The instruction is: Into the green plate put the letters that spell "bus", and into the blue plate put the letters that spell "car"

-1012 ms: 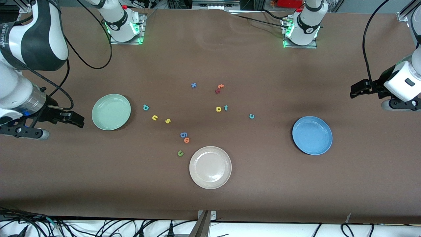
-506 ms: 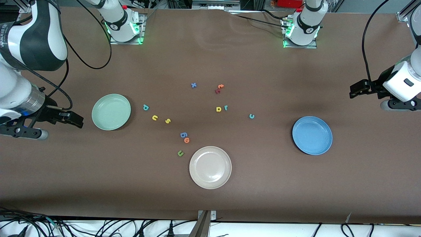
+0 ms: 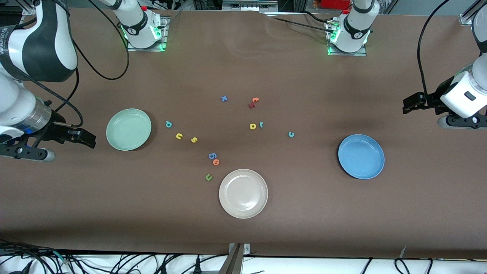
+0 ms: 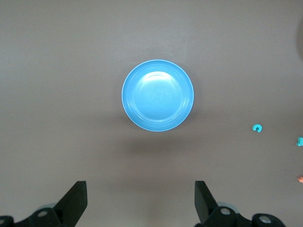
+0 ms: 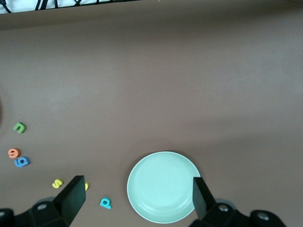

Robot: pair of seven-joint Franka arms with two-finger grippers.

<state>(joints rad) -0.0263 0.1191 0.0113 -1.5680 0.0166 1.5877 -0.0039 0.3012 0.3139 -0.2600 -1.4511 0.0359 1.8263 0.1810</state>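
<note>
No letter is in a plate yet, so I think the job is only at its start. Both plates for the task are bare.

The green plate [image 3: 128, 129] sits toward the right arm's end of the table. Near it lie the teal b [image 3: 168, 124], the yellow u [image 3: 179, 136] and the yellow s [image 3: 194, 139], in a loose row on the table. The b is the one closest to the green plate.

The blue plate [image 3: 361, 156] sits toward the left arm's end. The teal c [image 3: 291, 134] lies on the table near it. The yellow a [image 3: 253, 126] and the teal r [image 3: 261, 124] lie just beside each other, more toward the middle of the table.

Other letters should stay put: a green u [image 3: 208, 177], a blue g [image 3: 212, 155], an orange o [image 3: 216, 162], an orange t [image 3: 255, 99] and a blue x [image 3: 224, 98]. A white plate [image 3: 243, 193] is not needed either.

The next move is probably to reach for one letter. The letters are tiny and flat, so the fingers must come straight down around one and pinch with care.

The right gripper [image 3: 81, 137] hangs over bare table just beside the green plate, with its jaws wide apart and holding nothing. The left gripper [image 3: 412, 102] hangs over bare table near the blue plate, also wide apart and holding nothing. Both arms are bent out at the table's ends.
</note>
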